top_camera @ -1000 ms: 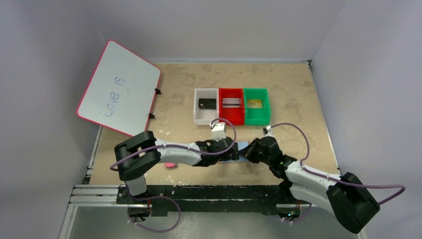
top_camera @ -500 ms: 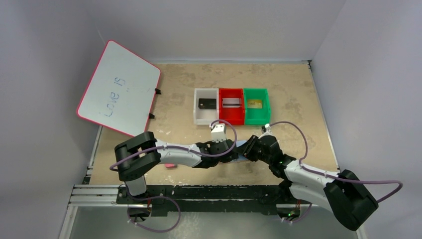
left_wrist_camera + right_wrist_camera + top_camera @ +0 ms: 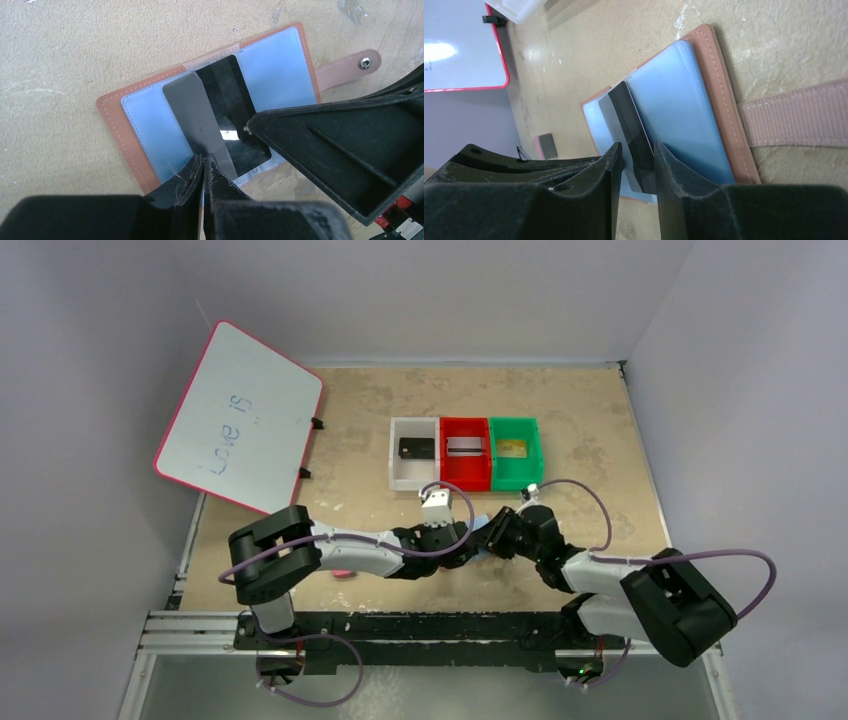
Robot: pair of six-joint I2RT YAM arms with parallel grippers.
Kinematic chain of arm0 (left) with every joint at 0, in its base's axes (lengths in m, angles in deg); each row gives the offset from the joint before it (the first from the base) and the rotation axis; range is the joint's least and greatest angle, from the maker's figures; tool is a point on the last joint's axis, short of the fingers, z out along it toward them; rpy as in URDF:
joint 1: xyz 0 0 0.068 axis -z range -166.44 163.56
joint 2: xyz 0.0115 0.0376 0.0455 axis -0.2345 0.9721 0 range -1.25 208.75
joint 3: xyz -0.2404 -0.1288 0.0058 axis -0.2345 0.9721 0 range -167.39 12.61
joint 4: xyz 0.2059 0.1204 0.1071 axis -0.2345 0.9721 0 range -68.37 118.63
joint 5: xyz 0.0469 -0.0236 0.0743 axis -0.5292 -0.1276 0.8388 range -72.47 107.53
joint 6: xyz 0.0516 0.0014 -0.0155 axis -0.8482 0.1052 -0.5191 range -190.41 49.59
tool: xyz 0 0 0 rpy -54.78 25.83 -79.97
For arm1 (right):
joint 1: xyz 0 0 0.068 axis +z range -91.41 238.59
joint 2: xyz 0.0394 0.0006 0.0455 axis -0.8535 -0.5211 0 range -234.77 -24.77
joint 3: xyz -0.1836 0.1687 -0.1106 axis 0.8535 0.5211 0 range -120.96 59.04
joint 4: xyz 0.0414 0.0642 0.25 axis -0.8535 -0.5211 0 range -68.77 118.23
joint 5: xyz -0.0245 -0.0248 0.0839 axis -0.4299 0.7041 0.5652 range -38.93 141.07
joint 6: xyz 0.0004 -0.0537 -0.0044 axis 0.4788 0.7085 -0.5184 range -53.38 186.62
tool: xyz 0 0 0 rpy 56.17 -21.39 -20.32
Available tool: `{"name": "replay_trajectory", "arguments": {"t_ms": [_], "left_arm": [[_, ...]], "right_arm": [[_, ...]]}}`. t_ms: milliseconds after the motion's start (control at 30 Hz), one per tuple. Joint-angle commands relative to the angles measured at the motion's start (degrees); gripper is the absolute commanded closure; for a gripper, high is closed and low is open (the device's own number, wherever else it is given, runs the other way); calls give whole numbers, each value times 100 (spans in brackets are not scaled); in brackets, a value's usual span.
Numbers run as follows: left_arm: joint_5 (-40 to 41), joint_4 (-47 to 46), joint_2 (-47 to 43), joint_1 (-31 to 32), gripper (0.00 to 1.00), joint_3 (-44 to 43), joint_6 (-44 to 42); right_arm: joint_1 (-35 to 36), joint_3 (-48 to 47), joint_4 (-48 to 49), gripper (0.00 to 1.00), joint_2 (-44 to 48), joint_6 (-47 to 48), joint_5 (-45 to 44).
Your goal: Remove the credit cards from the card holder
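Note:
The card holder (image 3: 116, 117), tan leather with pale blue sleeves, lies open on the table, its snap tab (image 3: 351, 66) to the right. A grey-and-black credit card (image 3: 220, 107) sticks out of the middle sleeves. My left gripper (image 3: 205, 159) is shut on the card's near edge. My right gripper (image 3: 637, 147) is open, with the same card (image 3: 629, 120) between its jaws and the holder (image 3: 720, 100) beneath it. From above, the left gripper (image 3: 462, 546) and the right gripper (image 3: 493, 537) meet over the holder and hide most of it.
A white bin (image 3: 394, 468), a red bin (image 3: 466, 480) and a green bin (image 3: 516, 480) stand in a row behind the grippers, each with a card inside. A pink-edged whiteboard (image 3: 240, 415) leans at the back left. A pink eraser (image 3: 342, 572) lies under the left arm.
The left gripper has shut on the card. The right gripper has opened its jaws, and the right arm has swung in towards the left.

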Motion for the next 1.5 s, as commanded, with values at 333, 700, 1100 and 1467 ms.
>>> {"name": "replay_trajectory", "arguments": {"t_ms": [333,700,1100,1467], "left_arm": [[-65,272,16,47,99,170,23],[38,230,-63,47,100,273,85],[127,265,-222,47,100,379,94],[154,145,-324,46,100,497,48]], "right_arm": [[-72,-422,-429,61,-390,564,-21],[-70,-49,974,77,-664,789,1449],[-68,-60,1072,88,-500,731,1869],[-73,-260,1135,84,-1171,985,2220]]}}
